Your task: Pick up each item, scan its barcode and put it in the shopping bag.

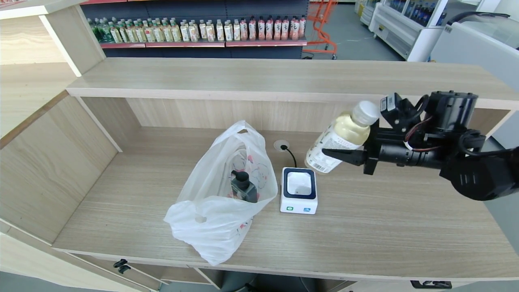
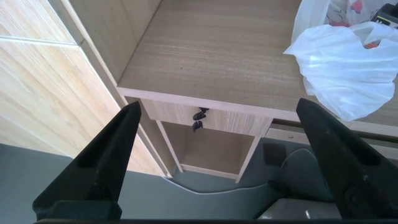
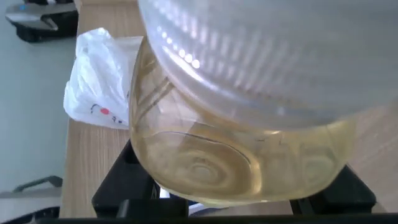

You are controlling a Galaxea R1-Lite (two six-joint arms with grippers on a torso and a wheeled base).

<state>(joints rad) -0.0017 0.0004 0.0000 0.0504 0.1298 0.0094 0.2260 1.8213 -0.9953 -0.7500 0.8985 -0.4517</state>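
The right gripper (image 1: 338, 142) pinches a tilted bottle (image 1: 348, 130) mid-body near the scanner (image 1: 299, 190). The smooth, liquid-filled plastic likely handles heavy and slick. Its labelled waist looks the surest hold.

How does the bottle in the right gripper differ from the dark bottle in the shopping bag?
The held bottle is pale yellow; the dark bottle is grey-black. The held bottle has a white cap, the dark bottle a black pump head. The held bottle hangs tilted in the right gripper above the counter; the dark bottle stands upright inside the shopping bag. Both are bottles.
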